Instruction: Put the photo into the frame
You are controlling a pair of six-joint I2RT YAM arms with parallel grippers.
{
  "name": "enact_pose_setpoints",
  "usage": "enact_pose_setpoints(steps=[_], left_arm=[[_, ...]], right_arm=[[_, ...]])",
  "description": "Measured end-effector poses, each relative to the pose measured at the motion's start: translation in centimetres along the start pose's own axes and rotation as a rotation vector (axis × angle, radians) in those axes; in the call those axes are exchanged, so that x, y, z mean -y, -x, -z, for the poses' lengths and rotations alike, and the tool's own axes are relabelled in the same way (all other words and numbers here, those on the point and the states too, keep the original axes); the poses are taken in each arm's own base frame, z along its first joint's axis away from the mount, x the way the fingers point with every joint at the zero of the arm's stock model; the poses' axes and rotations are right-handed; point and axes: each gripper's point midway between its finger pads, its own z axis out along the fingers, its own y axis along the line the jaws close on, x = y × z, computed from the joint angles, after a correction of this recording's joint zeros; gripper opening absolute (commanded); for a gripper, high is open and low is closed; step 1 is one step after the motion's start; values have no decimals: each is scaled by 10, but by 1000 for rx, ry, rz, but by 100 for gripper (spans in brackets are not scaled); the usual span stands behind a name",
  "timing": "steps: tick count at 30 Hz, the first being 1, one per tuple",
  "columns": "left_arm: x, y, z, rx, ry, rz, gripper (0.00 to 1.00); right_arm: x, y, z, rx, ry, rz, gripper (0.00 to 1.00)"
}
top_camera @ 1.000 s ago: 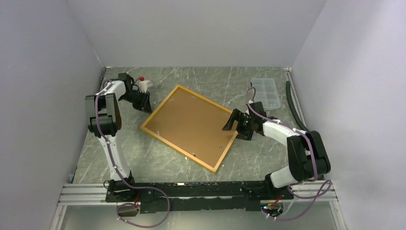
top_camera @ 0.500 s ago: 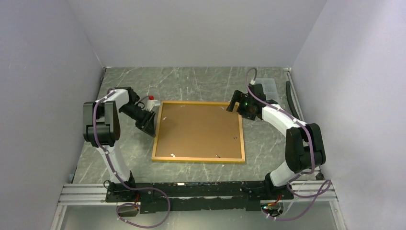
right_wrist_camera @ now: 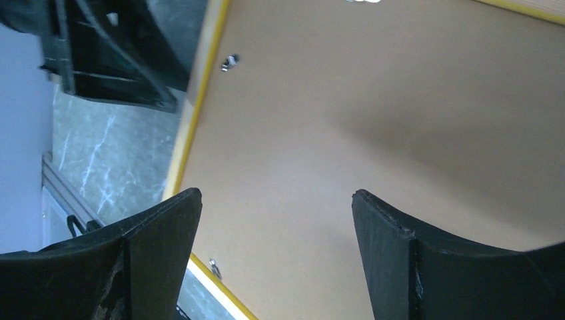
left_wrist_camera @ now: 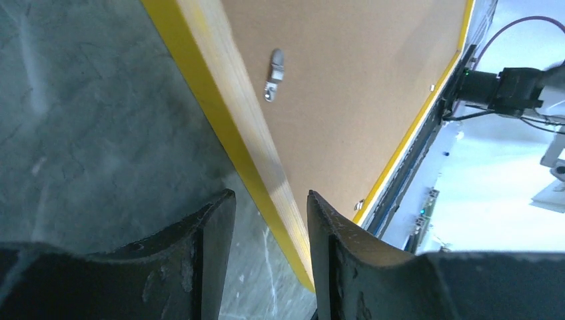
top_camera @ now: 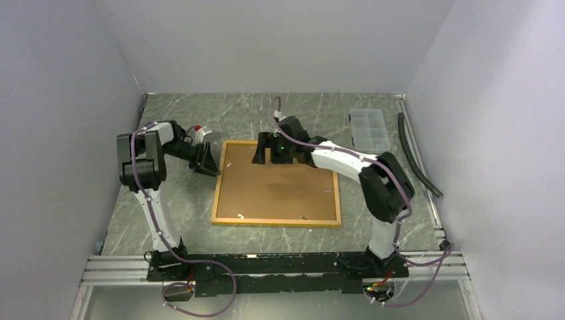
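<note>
Frame [top_camera: 276,190] lies flat on the table [top_camera: 266,107], back side up: brown board showing, yellow border [left_wrist_camera: 220,127] around it. Right gripper [right_wrist_camera: 276,197] hangs over the far part of that board, both fingers above brown, jaws wide with nothing between them. Its tips are clear of the board. From its wrist camera the frame's left border runs just outside its left finger [right_wrist_camera: 160,247], with a small metal turn clip [right_wrist_camera: 230,61] ahead of it on that edge. Left gripper [left_wrist_camera: 268,200] sits low, just off the frame's far left corner, fingers pointing along the left border. Jaws stand partly apart with a narrow gap. The yellow edge runs past the tips and under the right finger [left_wrist_camera: 333,247], bare table under the other, nothing clamped that I can see. Another clip [left_wrist_camera: 274,73] sits ahead of it on the board. A small white item with a red bit [top_camera: 202,131] is mounted on the left gripper, too blurred to name. A clear compartment box [top_camera: 368,129] sits behind the right arm and a black hose [top_camera: 416,152] just to the right of it, clear of the frame.
</note>
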Motion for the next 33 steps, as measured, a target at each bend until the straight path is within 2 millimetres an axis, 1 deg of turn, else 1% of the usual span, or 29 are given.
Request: enact_pose_setpoints(steps=[2,5,9,11,15,17,22,24,33], left_arm=[[-6,-2,-8,-7,-17,32,46],[-6,-1,-12,1,-38,62,38],[-10,4,-15,16,-33,47,26],[-11,6,-16,20,-30,46,22],[-11,6,-16,22,-32,53,19],[-11,6,-15,24,-33,55,18],[-10,6,-15,27,-36,68,15],[-10,6,-15,27,-36,70,15],[-8,6,-17,34,-53,74,13]], right_arm=[[-16,-4,-19,-24,44,20,85],[-32,-4,-45,-44,101,34,84],[-42,-2,-77,-65,162,21,81],[-46,-4,-91,-85,192,14,81],[-54,-11,-113,-118,232,-1,79],[-62,-14,-119,-132,258,-8,78],[-78,-19,-124,-152,309,-28,77],[-80,-22,-126,-164,322,-41,77],[-87,-20,-133,-177,357,-69,76]])
